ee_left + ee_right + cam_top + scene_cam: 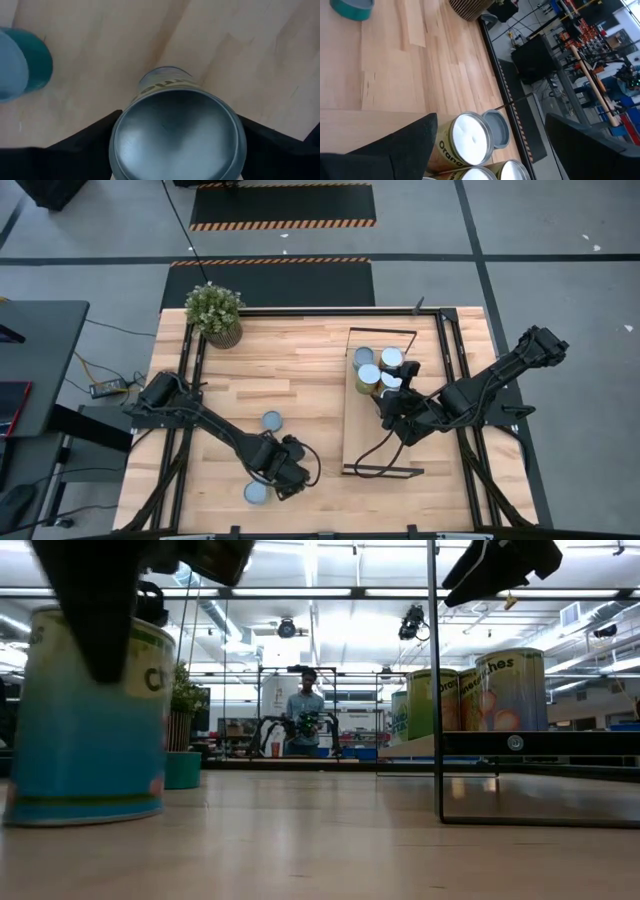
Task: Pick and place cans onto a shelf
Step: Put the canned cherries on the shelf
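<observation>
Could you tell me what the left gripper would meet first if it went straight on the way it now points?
The can right between the left gripper's fingers: its silvery top fills the wrist view, fingers on either side. Whether they already touch it is unclear.

Potted plant (214, 312) at table's (290, 360) far-left corner; person (304, 718) stands in bkgd beyond table.

Two dark, matte-black jointed arms with boxy segments. Left tool (283, 467) at lower centre of the overhead frame, right tool (393, 408) right of centre. Thin black cable looping beneath the right one.
</observation>
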Robot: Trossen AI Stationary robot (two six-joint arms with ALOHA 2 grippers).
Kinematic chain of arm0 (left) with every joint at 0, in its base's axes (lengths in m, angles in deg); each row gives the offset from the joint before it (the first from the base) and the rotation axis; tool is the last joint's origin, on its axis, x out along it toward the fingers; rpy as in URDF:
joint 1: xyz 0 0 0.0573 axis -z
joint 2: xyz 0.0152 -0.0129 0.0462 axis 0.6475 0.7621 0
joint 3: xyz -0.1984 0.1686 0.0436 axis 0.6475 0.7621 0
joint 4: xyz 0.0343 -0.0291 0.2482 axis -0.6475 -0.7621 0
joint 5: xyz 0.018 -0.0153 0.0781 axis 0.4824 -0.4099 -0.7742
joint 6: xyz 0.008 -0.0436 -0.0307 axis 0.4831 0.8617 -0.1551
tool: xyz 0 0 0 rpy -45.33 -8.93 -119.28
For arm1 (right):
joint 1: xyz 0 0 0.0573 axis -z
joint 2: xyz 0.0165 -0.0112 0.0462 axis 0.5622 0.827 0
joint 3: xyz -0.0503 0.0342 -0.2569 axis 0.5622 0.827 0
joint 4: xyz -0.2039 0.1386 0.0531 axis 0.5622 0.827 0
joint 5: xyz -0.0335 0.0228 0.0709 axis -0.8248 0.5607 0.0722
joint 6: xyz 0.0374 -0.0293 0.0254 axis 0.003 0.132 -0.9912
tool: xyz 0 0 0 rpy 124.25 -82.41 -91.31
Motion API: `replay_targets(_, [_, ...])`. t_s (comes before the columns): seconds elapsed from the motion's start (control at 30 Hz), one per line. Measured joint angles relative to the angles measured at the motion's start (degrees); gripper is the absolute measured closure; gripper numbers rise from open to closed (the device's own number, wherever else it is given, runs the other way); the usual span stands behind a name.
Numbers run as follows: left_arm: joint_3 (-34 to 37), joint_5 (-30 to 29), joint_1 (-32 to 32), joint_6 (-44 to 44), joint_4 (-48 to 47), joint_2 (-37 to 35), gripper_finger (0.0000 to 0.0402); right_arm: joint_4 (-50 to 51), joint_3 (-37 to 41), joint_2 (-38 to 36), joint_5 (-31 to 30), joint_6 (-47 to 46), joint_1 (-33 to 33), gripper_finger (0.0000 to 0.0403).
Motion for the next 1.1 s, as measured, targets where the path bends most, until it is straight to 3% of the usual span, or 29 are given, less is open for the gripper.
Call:
replay_targets(0.3, [-3.79, 0.87, -8.73, -15.85, -5.63, -0.51, 0.0075, -0.51, -1.14, -3.64, 2.71, 3.9, -1.08, 0.0025])
replay_targets(0.6, [-14.48, -1.79, -19.94, -36.11, -5.43, -0.49, 0.0075, 1.1, -0.25, -12.51, 4.26, 0.88, -3.0, 0.0026])
replay_targets(0.87, [-16.26, -0.6, -25.09, -47.59, 8.02, -0.42, 0.0074, 3.09, 2.1, -19.92, 5.82, -3.6, -5.66, 0.0026])
replay_targets(1.1, [-16.26, 1.3, -27.54, -51.05, 16.34, -0.42, 0.0074, 2.54, 4.68, -23.52, 7.56, -4.96, -8.25, 0.0026])
